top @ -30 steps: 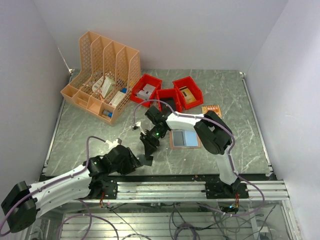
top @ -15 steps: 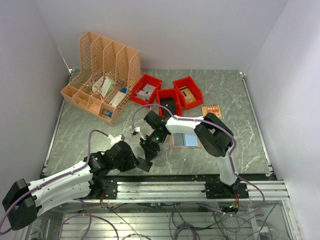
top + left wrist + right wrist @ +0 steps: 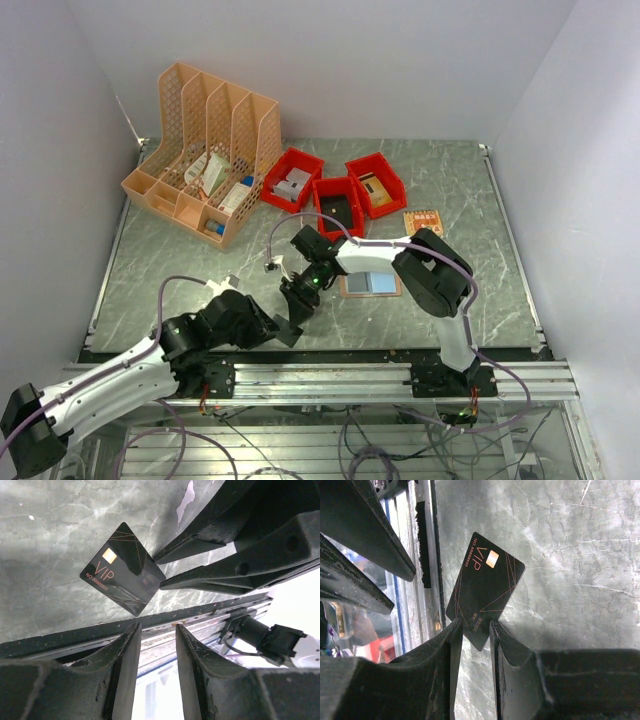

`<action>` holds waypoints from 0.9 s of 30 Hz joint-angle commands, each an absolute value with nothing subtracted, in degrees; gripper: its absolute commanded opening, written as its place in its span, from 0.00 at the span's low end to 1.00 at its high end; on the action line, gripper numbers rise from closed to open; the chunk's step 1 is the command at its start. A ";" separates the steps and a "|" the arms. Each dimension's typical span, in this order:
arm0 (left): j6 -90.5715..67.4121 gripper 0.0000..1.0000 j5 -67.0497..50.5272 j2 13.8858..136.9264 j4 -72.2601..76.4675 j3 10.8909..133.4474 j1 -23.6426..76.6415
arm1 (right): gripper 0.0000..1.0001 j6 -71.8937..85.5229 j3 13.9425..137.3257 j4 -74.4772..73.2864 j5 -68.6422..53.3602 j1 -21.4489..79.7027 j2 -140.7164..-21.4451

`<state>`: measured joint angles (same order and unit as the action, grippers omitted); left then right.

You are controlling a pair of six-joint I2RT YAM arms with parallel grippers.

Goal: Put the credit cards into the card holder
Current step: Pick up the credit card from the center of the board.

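Black plastic bearing a gold chip and the letters VIP is seen in the middle of both wrist views. This black card [image 3: 485, 590] has one lower corner between the fingers of the right claw [image 3: 474, 629], which is not yet closed on it. It lies flat on the bench [image 3: 180, 270], near the front rail [image 3: 330, 375]. The left claw [image 3: 157, 627] is stationed close opposite. Its jaws are seen parted with nothing between them, and the free corner of the card lies just beyond their tips, untouched as far as can be told. The card holder [image 3: 370, 283] is laid open and flat on the bench, just to the right of the two claws and nearer the arms than the red bins [image 3: 398, 190]. It is apart from the card.

The step in hand is judged to be the pickup of the card from the bench, before any insertion is attempted. For the next move, the right jaws would need to be lined up with the card's plane and closed on its corner or edge before the card is lifted. Otherwise the card could be twisted or dropped. The card's edge would then have to be aimed at a slot of the holder, which may need steadying, since it looks light enough to slide.
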<state>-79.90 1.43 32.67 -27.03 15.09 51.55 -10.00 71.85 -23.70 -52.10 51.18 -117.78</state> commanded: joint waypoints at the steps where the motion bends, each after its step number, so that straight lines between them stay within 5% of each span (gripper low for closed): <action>1: -86.54 0.46 0.54 30.85 -27.80 13.49 51.57 | 0.30 -6.82 70.73 -20.18 -50.59 51.49 -117.12; 8: -87.28 0.55 1.16 36.36 -29.28 15.45 51.84 | 0.30 -4.59 69.79 -18.40 -51.42 51.15 -117.35; 27: -96.97 0.59 2.41 44.76 -22.16 14.55 59.50 | 0.27 2.96 66.35 -12.50 -53.85 50.56 -117.16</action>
<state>-94.02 1.89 43.68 -23.62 14.28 58.17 1.65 67.57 -13.41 -54.28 50.57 -117.56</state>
